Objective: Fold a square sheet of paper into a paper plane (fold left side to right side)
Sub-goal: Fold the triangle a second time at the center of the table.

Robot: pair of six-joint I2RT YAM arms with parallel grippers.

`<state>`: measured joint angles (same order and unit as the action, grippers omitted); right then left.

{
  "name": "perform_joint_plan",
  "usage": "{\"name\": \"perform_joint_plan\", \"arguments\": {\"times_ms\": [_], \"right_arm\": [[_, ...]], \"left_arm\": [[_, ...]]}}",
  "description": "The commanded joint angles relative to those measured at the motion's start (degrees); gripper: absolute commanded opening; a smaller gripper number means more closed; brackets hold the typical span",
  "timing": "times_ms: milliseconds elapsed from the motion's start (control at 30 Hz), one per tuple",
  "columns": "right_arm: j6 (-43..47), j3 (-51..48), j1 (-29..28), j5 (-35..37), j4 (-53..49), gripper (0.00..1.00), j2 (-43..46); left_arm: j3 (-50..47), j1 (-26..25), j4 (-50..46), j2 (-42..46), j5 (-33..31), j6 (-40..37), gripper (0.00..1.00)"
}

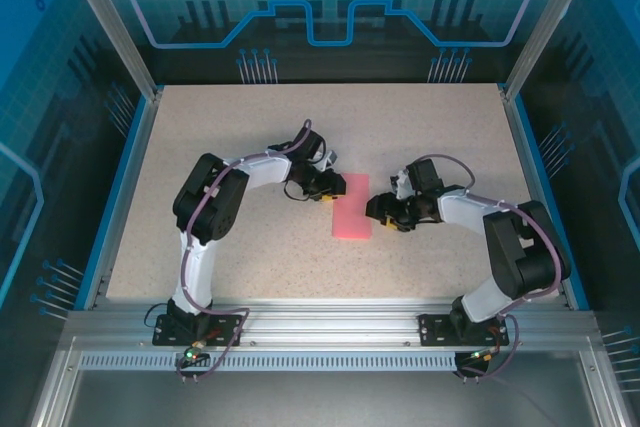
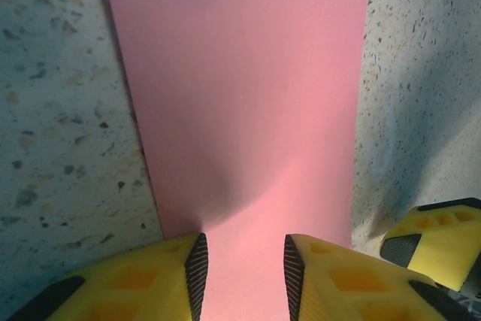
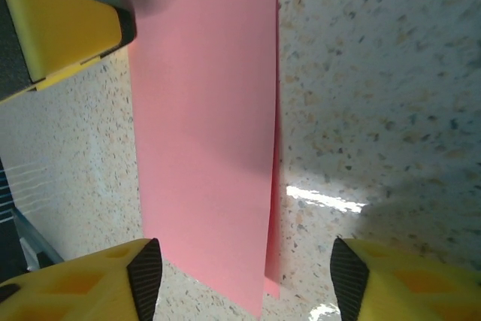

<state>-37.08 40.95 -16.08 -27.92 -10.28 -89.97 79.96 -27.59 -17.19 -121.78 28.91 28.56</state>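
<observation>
The square sheet of paper (image 1: 352, 209) lies on the table folded in half, a pink upright rectangle between the two arms. My left gripper (image 1: 326, 195) is at its upper left end. In the left wrist view its jaws (image 2: 242, 261) stand open a little, with the flat paper (image 2: 240, 95) running under the gap. My right gripper (image 1: 379, 211) is at the paper's right edge. It (image 3: 244, 268) is open wide over the paper's (image 3: 203, 110) end, where the top layer stops just short of the layer beneath.
The speckled tabletop (image 1: 220, 147) has free room on all sides of the paper. A blue rim (image 1: 118, 197) and dark patterned walls enclose it. One yellow finger of the left gripper (image 3: 60, 28) shows beside the paper's far end.
</observation>
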Motion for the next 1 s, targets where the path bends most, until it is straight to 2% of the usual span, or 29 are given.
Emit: {"name": "perform_joint_plan", "arguments": {"times_ms": [0,400,633,767,967], "right_arm": [[-0.1,1.7,-0.3,-3.9,-1.8,0.61,-1.8],[-2.2,3.0,-2.8,-6.8,0.0,0.55,-6.4],[-5.6,3.5,-3.1,-9.0,5.1,0.52,-8.4],[-7.0,4.1,-2.7,-8.9,6.8,0.51,-8.5],[-7.9,6.1,-1.2,-9.8,7.1,0.51,-9.0]], "left_arm": [[-1.7,-0.2,-1.8,0.7,-1.0,-0.3,0.36],[-1.8,-0.2,-2.0,0.9,-1.1,-0.5,0.36],[-2.3,-0.2,-1.1,2.4,-1.0,-1.0,0.36],[-4.1,-0.2,1.1,5.7,-1.4,-2.3,0.40],[-12.2,-0.5,8.0,16.5,-5.4,-6.0,0.55]]}}
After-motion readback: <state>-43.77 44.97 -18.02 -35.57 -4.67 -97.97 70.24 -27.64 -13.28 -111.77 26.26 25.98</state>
